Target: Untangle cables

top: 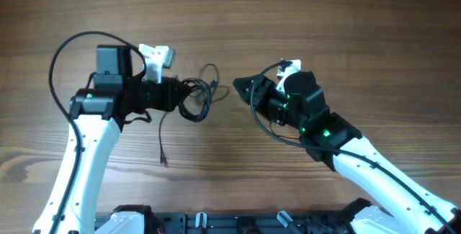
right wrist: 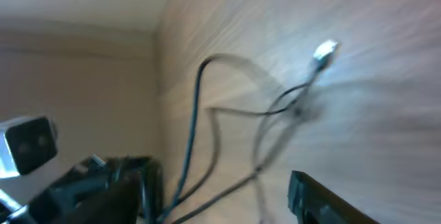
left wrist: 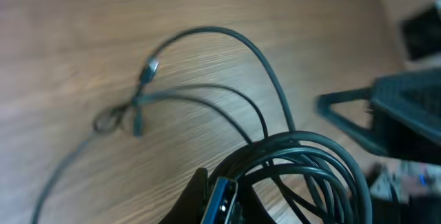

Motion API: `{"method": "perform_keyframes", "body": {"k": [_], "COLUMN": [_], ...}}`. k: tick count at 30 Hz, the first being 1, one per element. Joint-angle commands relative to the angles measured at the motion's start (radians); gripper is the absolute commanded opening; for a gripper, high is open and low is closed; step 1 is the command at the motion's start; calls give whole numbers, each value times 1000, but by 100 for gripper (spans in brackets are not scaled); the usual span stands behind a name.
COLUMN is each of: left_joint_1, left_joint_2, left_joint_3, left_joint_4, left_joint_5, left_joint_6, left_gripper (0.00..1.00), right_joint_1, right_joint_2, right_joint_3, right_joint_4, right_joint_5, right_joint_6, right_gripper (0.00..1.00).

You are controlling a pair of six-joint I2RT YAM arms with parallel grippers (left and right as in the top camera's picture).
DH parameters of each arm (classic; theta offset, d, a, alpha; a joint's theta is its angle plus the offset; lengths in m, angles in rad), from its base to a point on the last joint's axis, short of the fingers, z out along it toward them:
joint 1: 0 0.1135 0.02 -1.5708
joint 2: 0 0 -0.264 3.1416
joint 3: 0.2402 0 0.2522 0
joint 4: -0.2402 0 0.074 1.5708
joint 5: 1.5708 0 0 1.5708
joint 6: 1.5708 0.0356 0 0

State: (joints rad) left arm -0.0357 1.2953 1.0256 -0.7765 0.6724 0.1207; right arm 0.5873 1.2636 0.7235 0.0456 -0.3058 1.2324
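Cables point(left wrist: 310, 145) pinched by the left gripper point(top: 178, 96) should be held tight and pulled toward 3 o'clock by the right gripper point(top: 243, 86), spread unclear.

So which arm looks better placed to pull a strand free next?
Probably the right: the right gripper points at the cables, free and just apart from them, while the left gripper is in the bundle.

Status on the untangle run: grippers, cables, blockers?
Left gripper shut on cables, coil at its tips. Right gripper close beside the loop; open. One strand trails toward the base. No obstruction seen.
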Motion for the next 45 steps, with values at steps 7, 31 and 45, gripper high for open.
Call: {"method": "perform_keyframes", "body": {"k": [7,31,45], "left_joint_1": [12,8,-150], "left_joint_2": [1,1,1], "left_joint_3": [3,3,3], "left_joint_4": [-2,111,108], "left_joint_5": [188,-190,-192], "left_joint_6": [220,158,155], "left_gripper": [4,4,4], "right_joint_1": [3,-106,60], "right_joint_2": [253,349,400], "right_joint_3": [2,2,2], "right_joint_4": [237,377,347], "right_joint_5": [-383,-438,-110], "right_joint_6": [195,203,663], "right_gripper": [76,100,68]}}
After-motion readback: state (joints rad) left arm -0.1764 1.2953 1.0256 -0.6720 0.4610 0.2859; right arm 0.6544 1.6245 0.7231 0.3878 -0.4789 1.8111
